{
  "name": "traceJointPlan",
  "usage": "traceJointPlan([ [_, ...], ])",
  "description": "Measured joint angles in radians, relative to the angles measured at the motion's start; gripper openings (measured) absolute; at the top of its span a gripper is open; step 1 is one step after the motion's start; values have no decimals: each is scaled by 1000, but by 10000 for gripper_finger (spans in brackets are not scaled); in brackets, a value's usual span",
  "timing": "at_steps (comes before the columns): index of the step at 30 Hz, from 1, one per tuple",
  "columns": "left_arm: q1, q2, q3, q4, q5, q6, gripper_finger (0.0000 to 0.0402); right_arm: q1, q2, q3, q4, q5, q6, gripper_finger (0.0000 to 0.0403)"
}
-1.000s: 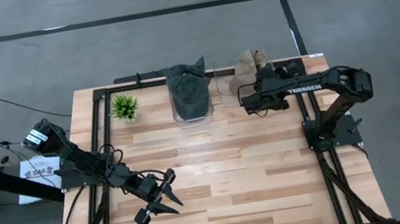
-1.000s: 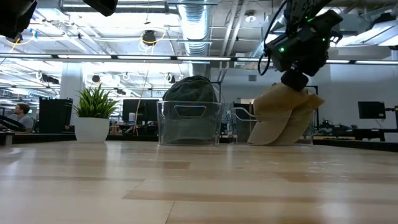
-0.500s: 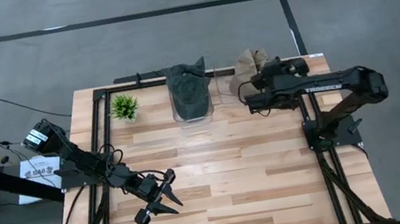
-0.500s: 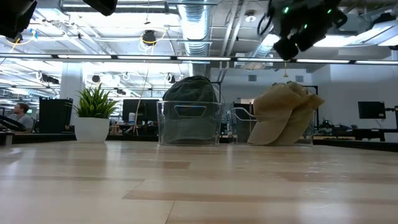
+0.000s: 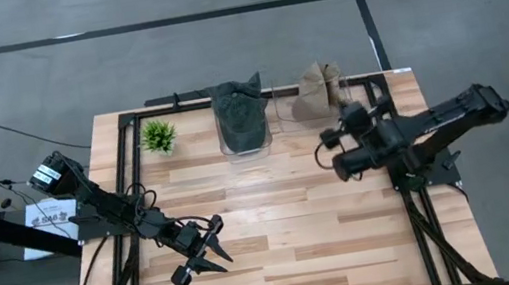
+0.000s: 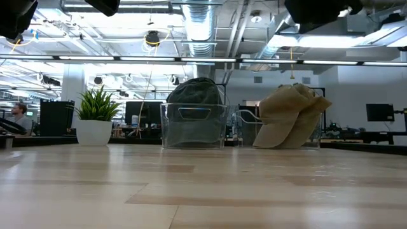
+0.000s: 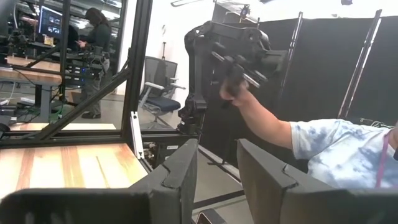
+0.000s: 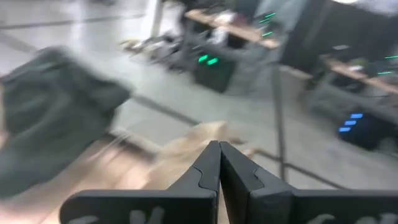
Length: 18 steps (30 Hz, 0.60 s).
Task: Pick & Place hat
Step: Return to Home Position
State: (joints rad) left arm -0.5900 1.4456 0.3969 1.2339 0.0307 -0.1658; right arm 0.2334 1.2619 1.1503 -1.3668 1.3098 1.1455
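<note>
A tan hat [image 5: 319,85] sits crumpled in a clear bin at the table's far edge, also visible in the low view [image 6: 289,117] and blurred in the right wrist view [image 8: 186,149]. A dark green hat [image 5: 240,114] fills the clear bin to its left [image 6: 194,102]. My right gripper [image 5: 328,147] hangs in the air nearer than the tan hat, apart from it, fingers shut [image 8: 219,155] on nothing. My left gripper [image 5: 215,252] waits open [image 7: 217,168] over the table's near left part.
A small potted plant [image 5: 158,135] stands at the far left, beside the bin with the dark green hat. Black frame rails [image 5: 133,171] run along the table's sides. A person in a tie-dye shirt [image 7: 336,149] stands beyond the table, holding a controller.
My right gripper has risen from the tan hat, to the top edge of the low view, and drawn back toward the table's near edge. The tan hat has stayed in its bin, settling a little once the gripper left it.
</note>
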Motion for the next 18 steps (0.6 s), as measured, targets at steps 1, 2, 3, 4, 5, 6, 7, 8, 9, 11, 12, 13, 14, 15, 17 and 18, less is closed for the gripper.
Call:
traceJointPlan([
  [1, 0, 0, 0, 0, 0, 0, 111, 21, 1, 0, 38, -33, -44, 0],
  [2, 0, 0, 0, 0, 0, 0, 111, 42, 1, 0, 84, -69, -95, 0],
  [3, 0, 0, 0, 0, 0, 0, 111, 62, 1, -6, 148, -104, -154, 0],
  [4, 0, 0, 0, 0, 0, 0, 111, 80, 1, -13, 218, -143, -224, 0],
  [5, 0, 0, 0, 0, 0, 0, 111, 98, 2, -22, 287, -188, -296, 0],
  [6, 0, 0, 0, 0, 0, 0, 111, 113, 3, -29, 353, -229, -360, 0],
  [7, 0, 0, 0, 0, 0, 0, 111, 129, 2, -35, 421, -272, -420, 0],
  [8, 0, 0, 0, 0, 0, 0, 111, 144, 2, -42, 491, -314, -477, 0],
  [9, 0, 0, 0, 0, 0, 0, 111, 155, 2, -52, 555, -366, -526, 0],
  [11, 0, 0, 0, 0, 0, 5, 111, 169, 2, -72, 667, -512, -619, 0],
  [12, 0, 0, 0, 0, 0, 9, 111, 173, 2, -83, 717, -587, -663, 0],
  [13, 0, 0, 0, 0, -1, 9, 111, 179, 2, -95, 771, -656, -704, 0],
  [14, 1, 0, 0, 0, -5, 10, 111, 185, 2, -107, 817, -711, -741, 0],
  [15, 1, 0, 0, 0, -14, 15, 111, 190, 2, -122, 869, -757, -778, 0],
  [17, 1, 0, 0, 0, -52, 59, 111, 198, 2, -156, 987, -820, -856, 0],
  [18, 1, 0, 0, 0, -74, 85, 111, 202, 2, -172, 1039, -840, -897, 0],
])
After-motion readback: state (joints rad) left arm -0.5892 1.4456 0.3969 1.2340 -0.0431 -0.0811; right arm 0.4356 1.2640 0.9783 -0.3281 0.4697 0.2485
